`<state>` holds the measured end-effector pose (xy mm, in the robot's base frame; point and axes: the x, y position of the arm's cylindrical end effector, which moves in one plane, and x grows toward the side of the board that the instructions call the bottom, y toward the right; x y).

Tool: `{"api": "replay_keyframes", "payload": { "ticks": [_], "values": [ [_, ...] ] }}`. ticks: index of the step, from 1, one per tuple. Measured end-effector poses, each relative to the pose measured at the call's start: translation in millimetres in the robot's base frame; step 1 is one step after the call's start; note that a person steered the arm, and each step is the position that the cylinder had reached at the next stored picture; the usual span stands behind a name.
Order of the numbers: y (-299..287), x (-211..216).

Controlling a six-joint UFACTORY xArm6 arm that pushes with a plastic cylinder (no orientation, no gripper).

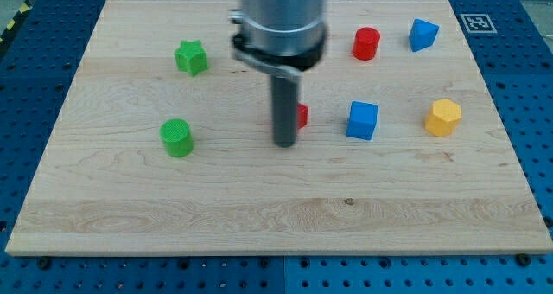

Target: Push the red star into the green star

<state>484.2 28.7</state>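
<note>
The red star [301, 116] sits near the board's middle, mostly hidden behind my rod; only its right edge shows. My tip [284, 143] rests on the board just left of and slightly below the red star, touching or almost touching it. The green star [192, 57] lies at the upper left, well apart from the red star and from my tip.
A green cylinder [177, 137] stands at the left. A red cylinder [366, 43] and a blue block [422, 35] are at the upper right. A blue cube [362, 120] and a yellow hexagonal block [443, 118] are at the right. The wooden board [276, 216] lies on a blue perforated table.
</note>
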Motion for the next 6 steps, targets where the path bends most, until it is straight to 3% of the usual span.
{"api": "replay_keyframes", "payload": {
  "ticks": [2,4,6],
  "values": [
    [-8,-107],
    [4,-99],
    [-93,-156]
  ]
}}
